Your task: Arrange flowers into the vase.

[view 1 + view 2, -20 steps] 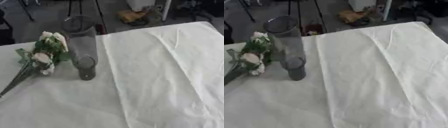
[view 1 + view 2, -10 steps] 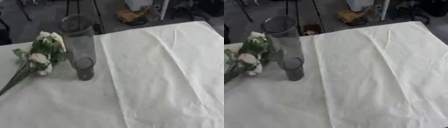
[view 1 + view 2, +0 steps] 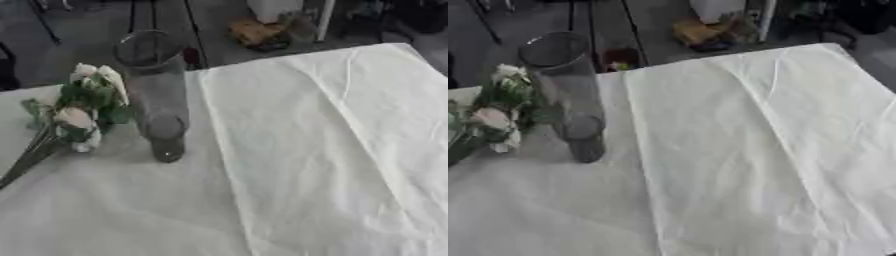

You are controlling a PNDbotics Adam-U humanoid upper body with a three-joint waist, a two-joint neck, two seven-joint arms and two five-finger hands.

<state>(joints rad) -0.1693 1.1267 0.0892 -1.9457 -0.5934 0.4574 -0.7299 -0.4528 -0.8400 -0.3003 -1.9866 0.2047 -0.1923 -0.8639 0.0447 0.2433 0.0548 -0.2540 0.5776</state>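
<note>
A tall clear glass vase [image 3: 157,95] stands upright on the white tablecloth at the left of the table, with nothing inside it. Beside it on its left lies a bunch of white and pale pink flowers [image 3: 77,112] with green leaves, the blooms near the vase. Their stems [image 3: 26,160] run down toward the left edge. Neither of my hands shows in either view.
The white cloth [image 3: 332,150] covers the table, creased along its middle and right side. Beyond the far table edge there is dark floor with stand legs [image 3: 188,30] and a yellowish object [image 3: 254,32] near a white base.
The whole picture has shifted slightly, so the camera moved. The vase and flowers lie as before.
</note>
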